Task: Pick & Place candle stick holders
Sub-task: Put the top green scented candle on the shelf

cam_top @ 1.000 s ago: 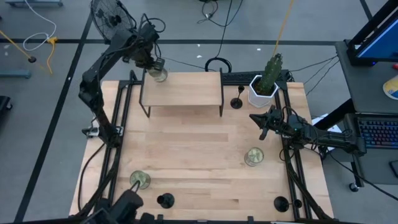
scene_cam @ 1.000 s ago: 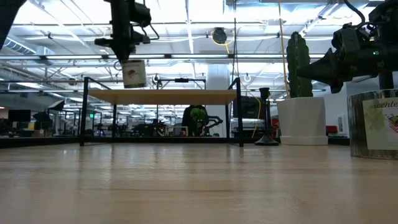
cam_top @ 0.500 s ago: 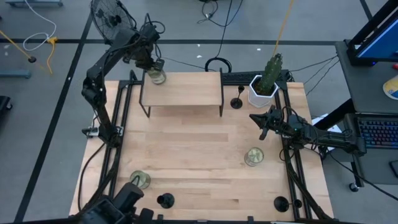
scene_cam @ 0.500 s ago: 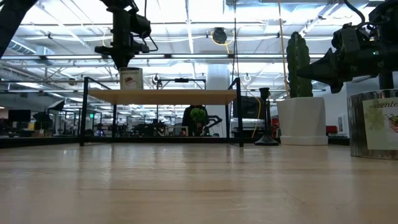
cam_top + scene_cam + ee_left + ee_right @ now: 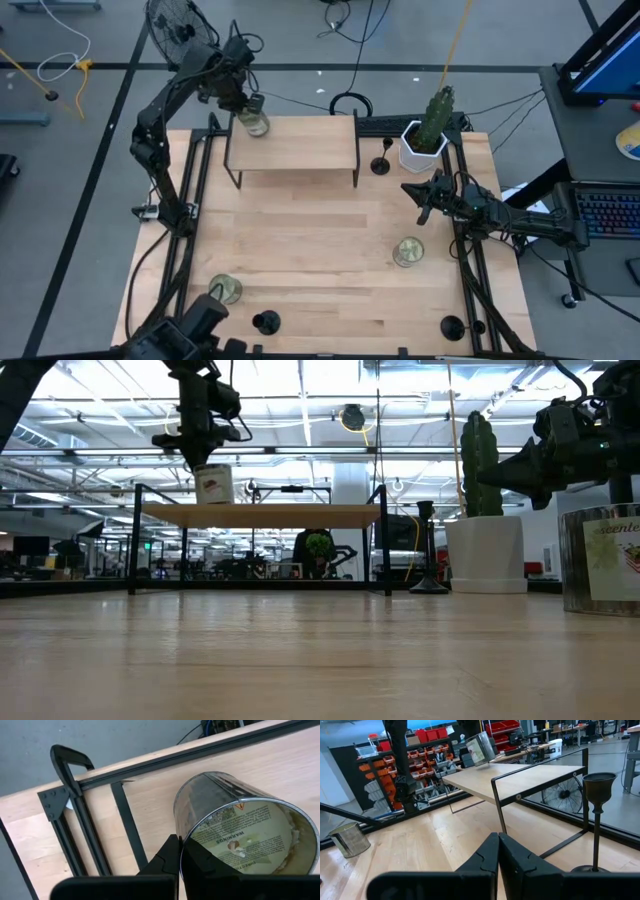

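Starting on your left: your left gripper [image 5: 248,103] is up over the back-left corner of the small wooden shelf [image 5: 292,143], pinched tight on the rim of a metal candle tin [image 5: 255,122]. In the low view that tin hangs tilted just above the shelf top, and I can't tell if it's touching. From the left wrist you see the fingers [image 5: 172,857] closed on the tin's wall, warning label facing you. Near the front-left edge of the table [image 5: 310,250] there's a second tin [image 5: 224,290], and just beside it one candle stick holder [image 5: 265,322] standing on its round base. Moving right, another candle stick holder [image 5: 381,165] stands upright between the shelf's right leg and the white pot with the cactus [image 5: 428,135]; the right wrist view shows its cup and stem clearly. Your right gripper [image 5: 422,204] hangs just in front of that pot with its fingers pressed together, holding nothing. A third tin [image 5: 408,251] sits near it, and the last candle stick holder [image 5: 452,327] is at the front-right corner.
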You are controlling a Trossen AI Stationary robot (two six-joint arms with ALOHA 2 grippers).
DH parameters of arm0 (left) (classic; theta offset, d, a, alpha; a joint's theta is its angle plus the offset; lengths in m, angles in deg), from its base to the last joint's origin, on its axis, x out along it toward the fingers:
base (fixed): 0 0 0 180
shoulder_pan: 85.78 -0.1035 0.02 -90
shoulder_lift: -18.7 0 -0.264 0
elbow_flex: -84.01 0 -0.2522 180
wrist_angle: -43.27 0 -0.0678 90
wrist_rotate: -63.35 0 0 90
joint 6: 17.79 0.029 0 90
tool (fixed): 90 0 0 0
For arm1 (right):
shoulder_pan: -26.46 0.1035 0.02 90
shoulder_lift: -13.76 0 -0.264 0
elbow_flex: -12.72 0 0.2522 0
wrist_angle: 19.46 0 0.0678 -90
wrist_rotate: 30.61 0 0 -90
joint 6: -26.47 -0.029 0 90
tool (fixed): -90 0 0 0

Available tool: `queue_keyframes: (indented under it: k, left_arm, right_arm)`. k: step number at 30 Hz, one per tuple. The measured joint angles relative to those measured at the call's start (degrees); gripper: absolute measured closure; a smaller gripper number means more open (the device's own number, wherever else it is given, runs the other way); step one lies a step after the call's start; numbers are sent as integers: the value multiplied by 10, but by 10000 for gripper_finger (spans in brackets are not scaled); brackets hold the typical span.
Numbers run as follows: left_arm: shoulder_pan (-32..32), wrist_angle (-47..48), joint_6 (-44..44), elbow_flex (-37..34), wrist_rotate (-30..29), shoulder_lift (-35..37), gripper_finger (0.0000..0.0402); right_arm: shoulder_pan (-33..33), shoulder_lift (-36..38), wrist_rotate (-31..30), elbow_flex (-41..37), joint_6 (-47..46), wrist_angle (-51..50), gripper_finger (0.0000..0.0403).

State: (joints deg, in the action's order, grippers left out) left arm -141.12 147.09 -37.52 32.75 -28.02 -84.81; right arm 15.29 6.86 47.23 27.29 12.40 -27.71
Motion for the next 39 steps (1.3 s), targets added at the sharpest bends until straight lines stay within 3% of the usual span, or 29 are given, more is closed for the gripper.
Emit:
queue_keyframes:
  k: [39]
  left_arm:
    - [33, -1, -51, 0, -14, 8, 401]
  right_arm:
    - [0, 0, 0, 0, 0, 0, 399]
